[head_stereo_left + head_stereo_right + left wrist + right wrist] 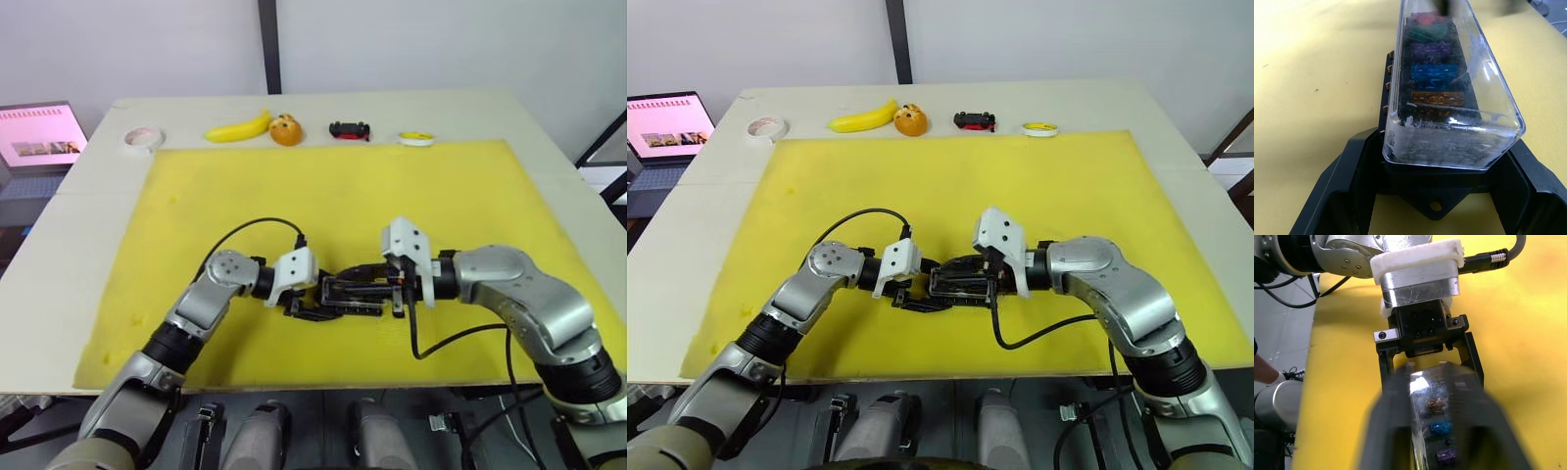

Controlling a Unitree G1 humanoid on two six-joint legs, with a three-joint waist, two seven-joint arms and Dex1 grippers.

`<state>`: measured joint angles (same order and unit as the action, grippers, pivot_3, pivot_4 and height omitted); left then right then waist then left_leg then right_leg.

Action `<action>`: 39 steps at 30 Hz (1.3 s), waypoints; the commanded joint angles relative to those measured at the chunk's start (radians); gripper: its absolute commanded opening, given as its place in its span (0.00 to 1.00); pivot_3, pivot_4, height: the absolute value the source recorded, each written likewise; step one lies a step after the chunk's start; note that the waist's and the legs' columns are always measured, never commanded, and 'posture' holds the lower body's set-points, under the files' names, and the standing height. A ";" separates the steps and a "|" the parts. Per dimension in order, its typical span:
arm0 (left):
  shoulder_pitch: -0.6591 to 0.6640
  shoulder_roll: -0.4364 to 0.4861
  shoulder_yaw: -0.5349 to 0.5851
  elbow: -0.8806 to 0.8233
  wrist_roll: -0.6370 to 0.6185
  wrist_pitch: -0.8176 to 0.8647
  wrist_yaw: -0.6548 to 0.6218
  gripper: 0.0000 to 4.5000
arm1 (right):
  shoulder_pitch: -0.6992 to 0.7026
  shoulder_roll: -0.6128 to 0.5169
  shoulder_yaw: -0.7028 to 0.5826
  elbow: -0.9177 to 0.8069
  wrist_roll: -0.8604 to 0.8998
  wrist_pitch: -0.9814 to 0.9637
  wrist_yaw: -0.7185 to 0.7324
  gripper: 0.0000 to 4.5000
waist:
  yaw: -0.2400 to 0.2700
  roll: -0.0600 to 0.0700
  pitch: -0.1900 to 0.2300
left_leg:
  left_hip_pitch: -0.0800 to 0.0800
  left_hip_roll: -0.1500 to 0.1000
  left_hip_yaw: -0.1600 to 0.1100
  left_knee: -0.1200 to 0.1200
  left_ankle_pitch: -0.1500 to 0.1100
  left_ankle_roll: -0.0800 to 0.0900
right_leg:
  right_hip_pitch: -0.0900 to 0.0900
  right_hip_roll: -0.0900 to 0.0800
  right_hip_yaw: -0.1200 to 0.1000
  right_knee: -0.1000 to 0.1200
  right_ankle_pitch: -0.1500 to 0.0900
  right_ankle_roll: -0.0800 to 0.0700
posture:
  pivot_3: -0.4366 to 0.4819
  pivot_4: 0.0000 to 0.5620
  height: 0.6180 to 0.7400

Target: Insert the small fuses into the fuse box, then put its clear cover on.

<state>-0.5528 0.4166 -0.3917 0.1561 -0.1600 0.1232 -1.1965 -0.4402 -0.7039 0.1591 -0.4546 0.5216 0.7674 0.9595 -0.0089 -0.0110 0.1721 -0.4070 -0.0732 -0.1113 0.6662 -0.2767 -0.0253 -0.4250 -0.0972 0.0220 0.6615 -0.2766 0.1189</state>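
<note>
Fuse box [1400,105] lies between the two grippers on the yellow mat [323,186], fuses [1435,76] seated in a row under the clear cover [1488,93], which sits on top. The left gripper [1430,196] straddles one end, fingers spread against the block's sides, likely to steady it. The right gripper [1435,431] meets it from the opposite end, fingers nearly shut over the cover's top, apparently pressing it home.
</note>
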 commanded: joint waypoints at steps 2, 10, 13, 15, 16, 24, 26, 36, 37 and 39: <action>-0.012 -0.005 0.010 -0.014 0.004 -0.003 0.001 0.57 | 0.002 0.011 0.014 0.002 -0.025 -0.022 -0.025 0.01 | 0.000 0.000 0.000 | 0.000 0.000 0.000 0.000 0.000 0.000 | 0.000 0.000 0.000 0.000 0.000 0.000 | 0.48 0.27 1.00; -0.014 -0.006 0.010 -0.014 0.004 -0.004 -0.001 0.57 | 0.014 -0.008 0.091 0.064 -0.099 0.029 -0.062 0.01 | -0.001 0.000 -0.001 | 0.000 0.000 0.000 0.000 0.000 0.000 | 0.000 0.000 0.000 0.000 0.000 0.000 | 0.48 0.27 1.00; -0.016 -0.007 0.011 -0.010 0.006 -0.005 -0.002 0.57 | 0.008 0.002 0.090 0.090 -0.092 0.056 -0.072 0.01 | -0.002 -0.001 -0.001 | 0.001 0.000 0.000 0.000 0.000 0.000 | 0.000 0.000 0.000 0.000 0.000 0.000 | 0.48 0.27 1.00; -0.015 -0.007 0.011 -0.014 0.006 -0.004 -0.001 0.57 | 0.007 0.006 0.081 0.110 -0.073 0.093 -0.073 0.01 | -0.002 -0.001 -0.002 | 0.001 0.000 0.000 0.000 0.000 0.000 | 0.001 0.000 0.000 0.000 0.000 0.000 | 0.48 0.27 1.00; -0.014 -0.006 0.011 -0.017 0.006 -0.003 -0.001 0.57 | 0.006 0.008 0.075 0.118 -0.068 0.104 -0.076 0.01 | -0.002 -0.001 -0.002 | 0.002 0.000 0.000 0.000 0.000 0.000 | 0.001 0.000 0.000 0.000 0.000 0.000 | 0.48 0.27 1.00; -0.005 -0.004 0.011 -0.027 0.007 -0.003 0.000 0.57 | -0.033 -0.004 0.079 0.164 -0.069 0.108 -0.064 0.01 | -0.001 -0.002 -0.003 | 0.002 0.000 0.000 0.000 0.000 0.000 | 0.002 0.000 0.000 0.000 0.000 0.000 | 0.48 0.27 1.00; -0.004 -0.006 0.011 -0.028 0.008 -0.003 0.001 0.57 | -0.043 -0.001 0.088 0.173 -0.073 0.103 -0.065 0.01 | -0.002 -0.002 -0.003 | 0.002 0.000 0.000 0.000 0.000 0.000 | 0.002 0.000 0.000 0.000 0.000 0.000 | 0.48 0.27 1.00; -0.019 -0.012 0.015 -0.003 0.014 -0.011 0.003 0.57 | -0.010 -0.005 0.104 0.153 -0.091 0.054 -0.062 0.01 | -0.001 -0.002 -0.004 | 0.002 0.000 0.000 0.000 0.000 0.000 | 0.002 0.000 0.000 0.000 0.000 0.000 | 0.48 0.27 1.00; -0.020 -0.012 0.016 0.001 0.014 -0.012 0.003 0.57 | -0.004 -0.007 0.096 0.147 -0.085 0.060 -0.065 0.01 | -0.001 -0.002 -0.004 | 0.002 0.000 0.000 0.000 0.000 0.000 | 0.002 0.000 0.000 0.000 0.000 0.000 | 0.48 0.27 1.00; -0.022 -0.012 0.018 0.008 0.016 -0.015 0.003 0.57 | 0.010 -0.015 0.089 0.141 -0.086 0.060 -0.069 0.01 | 0.000 -0.002 -0.004 | 0.002 0.000 0.000 0.000 0.000 0.000 | 0.002 0.000 0.000 0.000 0.000 0.000 | 0.48 0.27 1.00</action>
<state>-0.5541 0.4069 -0.3908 0.1713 -0.1477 0.1251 -1.1955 -0.4717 -0.6924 0.2211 -0.3389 0.4696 0.7938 0.8972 -0.0090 -0.0127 0.1684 -0.4047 -0.0731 -0.1115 0.6661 -0.2767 -0.0253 -0.4227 -0.0970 0.0220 0.6619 -0.2766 0.1189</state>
